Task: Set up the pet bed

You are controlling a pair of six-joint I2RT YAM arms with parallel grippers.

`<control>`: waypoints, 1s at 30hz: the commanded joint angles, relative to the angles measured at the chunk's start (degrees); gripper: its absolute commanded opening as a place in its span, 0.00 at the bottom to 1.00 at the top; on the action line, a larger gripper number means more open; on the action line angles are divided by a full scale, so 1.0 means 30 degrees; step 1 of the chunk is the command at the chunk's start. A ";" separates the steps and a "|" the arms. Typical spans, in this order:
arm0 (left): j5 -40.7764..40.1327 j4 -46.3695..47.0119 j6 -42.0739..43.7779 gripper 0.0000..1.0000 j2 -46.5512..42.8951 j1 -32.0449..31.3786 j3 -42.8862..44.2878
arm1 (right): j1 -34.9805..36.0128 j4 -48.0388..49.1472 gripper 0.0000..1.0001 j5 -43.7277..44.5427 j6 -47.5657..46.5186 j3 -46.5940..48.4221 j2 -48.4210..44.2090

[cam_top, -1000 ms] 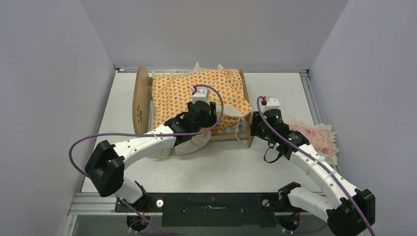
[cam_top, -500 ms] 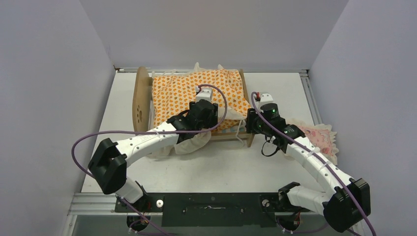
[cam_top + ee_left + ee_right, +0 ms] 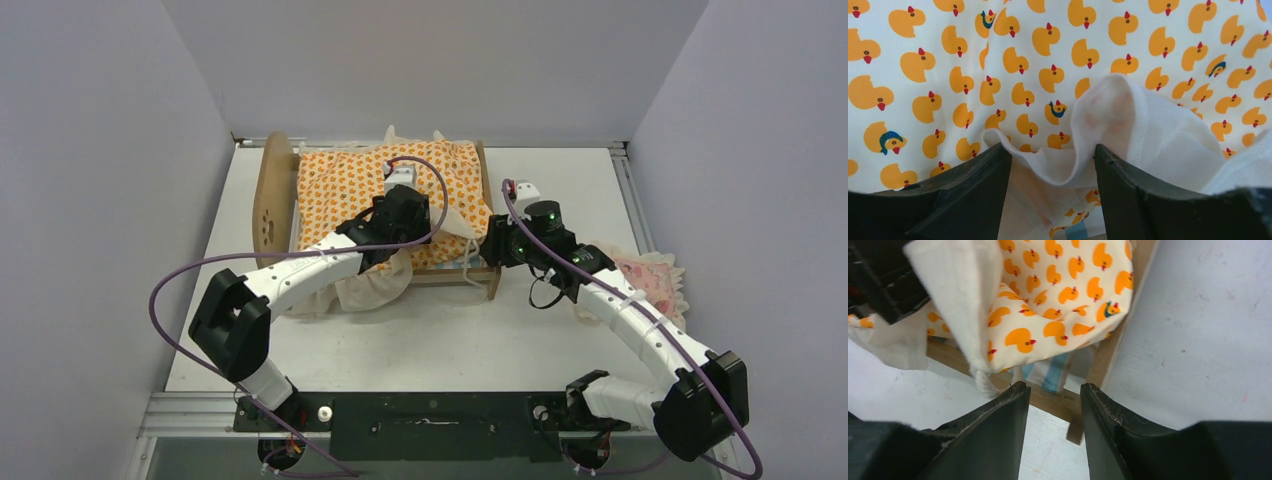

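Looking at it, the light plywood pet bed with the arched headboard (image 3: 266, 195) lies lengthwise along the white table's (image 3: 560, 180) far edge, headboard left. Right gripper (image 3: 1050, 387) hangs open by its near foot-end corner, not clamped. Left gripper (image 3: 1053, 150) hangs open over the orange duck-print mattress (image 3: 340, 190).

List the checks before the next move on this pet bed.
1. Pet bed standing upright on the table: ok.
2. Mattress lying inside the bed: not ok, its white ruffle overhangs the near rail.
3. Left pincer free of fabric: not ok, ruffle fold sits between its open jaws.
4. Right pincer gripping the corner post: not ok, its jaws are part open.
5. Pillow in the bed: not ok, on the table by the right arm.
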 commanded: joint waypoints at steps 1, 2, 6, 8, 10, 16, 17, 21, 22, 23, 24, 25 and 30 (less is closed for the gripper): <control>0.1100 0.0236 -0.0974 0.59 0.0467 0.0705 0.1075 | 0.0396 0.1731 0.43 -0.0725 0.0085 0.1211 -0.0610; 0.1385 0.0238 -0.1240 0.58 0.0513 0.0854 0.1043 | 0.0395 0.1536 0.44 -0.0159 0.0063 0.1238 -0.0803; 0.1808 0.0503 -0.1718 0.57 0.0555 0.1191 0.0811 | 0.0707 0.1215 0.46 0.0235 -0.0428 0.1180 -0.1621; 0.1887 0.0607 -0.1747 0.57 0.0557 0.1227 0.0807 | 0.0943 0.1383 0.46 -0.0260 -0.0621 0.1075 -0.1676; 0.1967 0.0683 -0.1758 0.56 0.0569 0.1231 0.0826 | 0.1177 0.1755 0.45 -0.0563 -0.0649 0.0905 -0.1423; 0.2028 0.0607 -0.1759 0.57 0.0471 0.1231 0.0772 | 0.1678 0.3779 0.41 -0.0460 0.0025 0.0170 -0.0512; 0.2015 0.0592 -0.1752 0.56 0.0392 0.1231 0.0738 | 0.1709 0.3978 0.40 -0.0349 0.0049 0.0108 -0.0366; 0.1885 0.0653 -0.1766 0.57 0.0124 0.1273 0.0450 | 0.1744 0.4235 0.32 0.0336 -0.0435 -0.0200 0.0186; 0.1868 0.0656 -0.1753 0.56 0.0067 0.1302 0.0375 | 0.1732 0.4064 0.29 0.0552 -0.0676 -0.0165 0.0249; 0.1867 0.0656 -0.1766 0.56 0.0009 0.1342 0.0326 | 0.1668 0.3659 0.24 0.0660 -0.1086 -0.0010 0.0311; 0.1867 0.0649 -0.1767 0.56 -0.0054 0.1387 0.0232 | 0.1598 0.3212 0.19 0.0677 -0.1434 0.0273 0.0371; 0.1841 0.0648 -0.1753 0.56 -0.0109 0.1426 0.0154 | 0.1534 0.2691 0.15 0.0738 -0.1892 0.0733 0.0444; 0.1941 0.0906 -0.1775 0.46 -0.0349 0.1637 -0.0154 | 0.1450 -0.0332 0.06 0.1900 -0.4917 0.4545 0.1189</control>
